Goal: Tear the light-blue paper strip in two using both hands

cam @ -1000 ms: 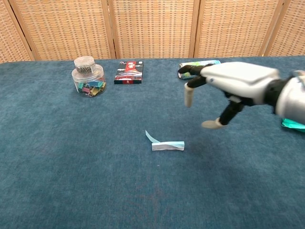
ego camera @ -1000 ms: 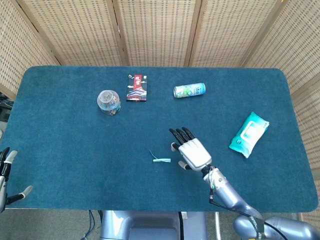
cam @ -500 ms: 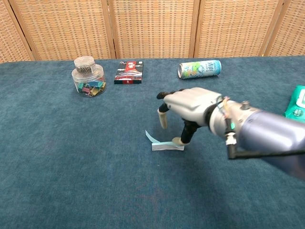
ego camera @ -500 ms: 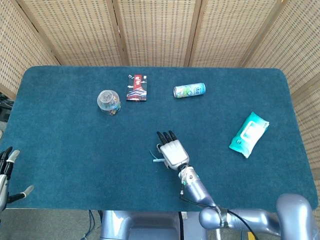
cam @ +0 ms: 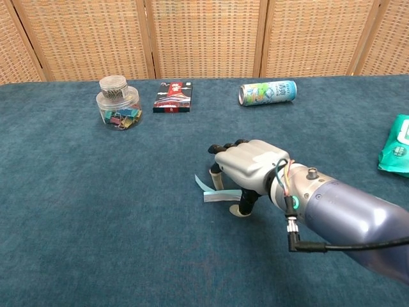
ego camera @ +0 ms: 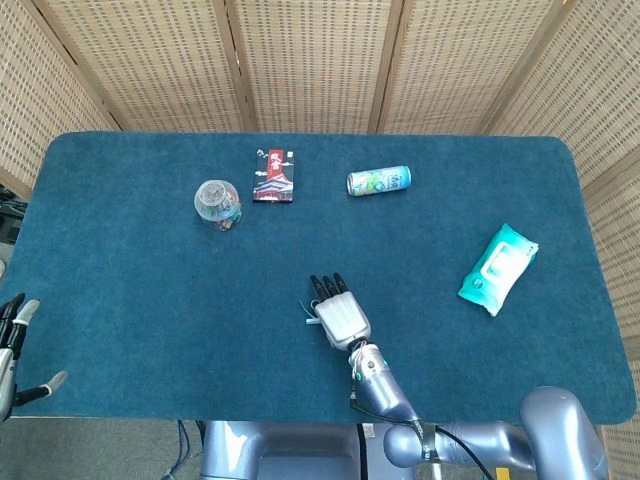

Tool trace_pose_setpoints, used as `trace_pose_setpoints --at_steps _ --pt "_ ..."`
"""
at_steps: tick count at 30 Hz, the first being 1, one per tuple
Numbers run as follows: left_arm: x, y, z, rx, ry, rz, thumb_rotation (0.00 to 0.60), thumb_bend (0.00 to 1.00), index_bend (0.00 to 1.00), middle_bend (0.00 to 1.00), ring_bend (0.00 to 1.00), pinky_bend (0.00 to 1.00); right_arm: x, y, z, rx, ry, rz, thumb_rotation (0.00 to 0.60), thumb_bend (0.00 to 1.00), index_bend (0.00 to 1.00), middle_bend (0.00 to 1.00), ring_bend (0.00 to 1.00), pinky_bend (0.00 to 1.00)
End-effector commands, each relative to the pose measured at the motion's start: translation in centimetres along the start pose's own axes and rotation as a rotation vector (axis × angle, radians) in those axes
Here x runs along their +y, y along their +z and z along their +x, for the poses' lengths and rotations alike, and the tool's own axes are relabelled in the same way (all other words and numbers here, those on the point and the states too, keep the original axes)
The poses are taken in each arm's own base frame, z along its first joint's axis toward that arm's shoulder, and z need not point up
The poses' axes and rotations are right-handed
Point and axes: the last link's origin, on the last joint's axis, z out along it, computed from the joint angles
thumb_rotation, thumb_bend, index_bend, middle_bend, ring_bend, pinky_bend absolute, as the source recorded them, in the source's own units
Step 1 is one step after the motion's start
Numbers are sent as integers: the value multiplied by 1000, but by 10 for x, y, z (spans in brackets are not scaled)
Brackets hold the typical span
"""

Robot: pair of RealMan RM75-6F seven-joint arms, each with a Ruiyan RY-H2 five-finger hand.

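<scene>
Near the front middle of the blue surface (ego camera: 120,300) lies the light-blue paper strip (cam: 217,194), one end curling up. Our right hand (cam: 250,167) is over its right end, fingers (cam: 216,178) spread and pointing down (whether they press the paper we cannot tell). Our left hand (ego camera: 12,345) is at the surface's left edge, holding nothing, fingers apart.

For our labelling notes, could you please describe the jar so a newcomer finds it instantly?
On the blue table, look at the far left. The clear round jar of coloured clips stands there, left of the red box; it alone is see-through.
</scene>
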Motion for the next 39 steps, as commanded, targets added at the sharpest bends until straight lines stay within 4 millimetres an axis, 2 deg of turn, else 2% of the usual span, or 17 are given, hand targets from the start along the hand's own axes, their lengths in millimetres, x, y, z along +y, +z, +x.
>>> trace_pose_setpoints --at_steps 1,5,13,19,25,27,28,30,31,34,39 --pt "0 1 0 -1 -1 2 600 0 0 0 0 0 4 0 -2 4 -16 -2 600 363 429 0 0 0" --pt "1 1 -1 -5 1 -1 600 0 0 0 0 0 9 0 -2 14 -4 -9 600 379 470 0 0 0" --pt "2 0 -1 -7 3 -3 600 0 0 0 0 0 12 2 0 40 10 -7 600 566 589 0 0 0" --pt "2 1 -3 -14 8 -5 600 0 0 0 0 0 13 0 5 56 25 0 600 599 609 0 0 0" --pt "6 8 -5 -23 31 -30 600 0 0 2 2 0 14 -7 26 104 76 19 600 597 618 0 0 0" --pt "10 21 -3 9 51 -68 600 0 0 142 126 65 15 -9 37 136 65 31 600 596 620 0 0 0" --pt "14 36 -1 47 64 -106 600 0 12 275 251 140 15 -11 43 152 66 39 600 596 621 0 0 0" --pt "26 62 0 127 63 -205 600 0 61 475 452 259 16 -14 56 178 72 51 600 595 621 0 0 0" --pt "31 74 -1 151 59 -256 600 0 98 541 532 294 16 -15 62 188 71 55 600 595 621 0 0 0" --pt "51 111 -7 144 28 -388 600 0 159 646 648 370 16 -17 82 225 62 64 600 599 621 0 0 0" --pt "101 159 -13 95 -26 -542 600 0 275 744 720 502 11 -16 101 254 62 64 600 598 622 0 0 0"
